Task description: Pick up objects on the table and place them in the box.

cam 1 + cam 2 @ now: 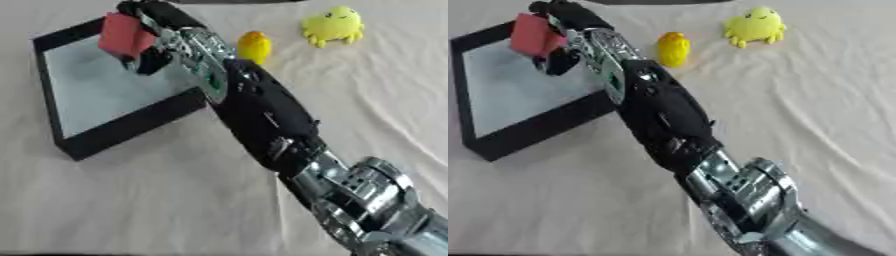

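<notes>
You have one box point(122, 131), black-walled with a pale floor, on the bench point(140, 210). You have one red block point(125, 35), held over the box. On the cloth beyond it you have two yellow toys: one small rounded one point(255, 46) and one larger with short legs point(333, 25). That makes three loose things in all. You have one arm point(262, 120) in view and one hand point(153, 47), the right.
</notes>
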You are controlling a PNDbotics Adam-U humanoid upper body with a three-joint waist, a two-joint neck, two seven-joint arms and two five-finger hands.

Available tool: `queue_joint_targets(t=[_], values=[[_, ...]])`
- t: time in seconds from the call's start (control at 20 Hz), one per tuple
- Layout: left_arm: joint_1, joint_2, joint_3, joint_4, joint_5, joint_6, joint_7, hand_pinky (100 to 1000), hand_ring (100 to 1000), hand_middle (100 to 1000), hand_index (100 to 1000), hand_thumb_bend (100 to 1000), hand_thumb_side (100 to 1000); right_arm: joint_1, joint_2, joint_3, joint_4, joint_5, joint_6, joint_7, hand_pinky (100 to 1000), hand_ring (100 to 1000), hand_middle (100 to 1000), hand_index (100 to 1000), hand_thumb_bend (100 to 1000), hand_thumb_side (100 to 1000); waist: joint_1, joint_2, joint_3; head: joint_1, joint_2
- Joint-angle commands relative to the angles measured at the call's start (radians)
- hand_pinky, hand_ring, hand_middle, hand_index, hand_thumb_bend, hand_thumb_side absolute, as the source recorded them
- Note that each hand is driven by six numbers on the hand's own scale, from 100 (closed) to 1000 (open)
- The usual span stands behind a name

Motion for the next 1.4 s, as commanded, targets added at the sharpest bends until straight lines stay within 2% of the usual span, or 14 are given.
queue_joint_targets(t=[0.05,0.2,0.25,0.65,0.8,0.85,0.9,0.95,1.0,1.2,1.4], values=[[-0.005,0.007,0.006,-0.012,-0.001,-0.002,-0.004,888,747,770,789,151,882,-0.026,0.000,-0.002,-0.036,0.040,0.004,-0.014,956,864,781,994,582,210,0.007,-0.017,0.003,0.001,-0.001],[-0.004,0.006,0.006,-0.011,-0.001,-0.001,-0.007,888,747,770,791,151,884,-0.025,0.003,-0.009,-0.037,0.054,0.004,-0.016,962,861,780,998,474,120,0.007,-0.017,0.003,0.002,-0.001],[-0.004,0.006,0.006,-0.010,-0.001,-0.001,-0.009,888,747,770,791,150,884,-0.024,0.004,-0.011,-0.036,0.054,0.004,-0.018,965,858,780,1000,398,100,0.006,-0.017,0.003,0.002,-0.001],[-0.002,0.005,0.008,-0.009,-0.002,-0.001,-0.014,889,746,769,790,151,884,-0.029,0.004,-0.011,-0.048,0.008,0.014,-0.031,951,839,761,996,395,100,0.006,-0.020,0.000,0.003,-0.001],[-0.001,0.006,0.008,-0.009,-0.003,-0.001,-0.014,889,746,768,790,150,883,-0.038,-0.003,-0.013,-0.074,-0.067,0.026,-0.041,934,821,742,982,442,100,0.006,-0.024,-0.002,0.003,-0.001],[0.000,0.007,0.008,-0.009,-0.003,-0.001,-0.014,888,745,768,789,149,882,-0.042,-0.008,-0.013,-0.086,-0.102,0.035,-0.046,927,812,732,962,389,144,0.006,-0.025,-0.003,0.003,-0.001],[0.000,0.007,0.009,-0.008,-0.003,-0.001,-0.014,888,745,767,789,148,881,-0.048,-0.016,-0.014,-0.097,-0.142,0.049,-0.051,923,810,729,950,299,212,0.006,-0.027,-0.004,0.004,-0.001],[0.001,0.008,0.009,-0.008,-0.004,-0.001,-0.014,888,745,767,789,148,881,-0.054,-0.025,-0.012,-0.106,-0.177,0.064,-0.056,921,811,712,928,251,279,0.006,-0.029,-0.005,0.005,-0.001],[0.002,0.009,0.009,-0.008,-0.004,-0.001,-0.014,888,745,767,789,148,880,-0.064,-0.039,-0.010,-0.115,-0.203,0.077,-0.059,921,813,700,919,233,299,0.005,-0.031,-0.007,0.006,-0.001],[0.005,0.012,0.009,-0.008,-0.006,0.000,-0.014,888,745,767,788,148,879,-0.094,-0.095,-0.013,-0.122,-0.265,0.106,-0.036,921,833,720,918,237,338,0.003,-0.038,-0.012,0.012,-0.001],[0.008,0.016,0.012,-0.010,-0.008,-0.001,-0.012,889,745,768,789,147,876,-0.108,-0.154,-0.022,-0.105,-0.303,0.100,0.028,927,850,752,929,233,348,0.002,-0.044,-0.017,0.021,-0.001]])
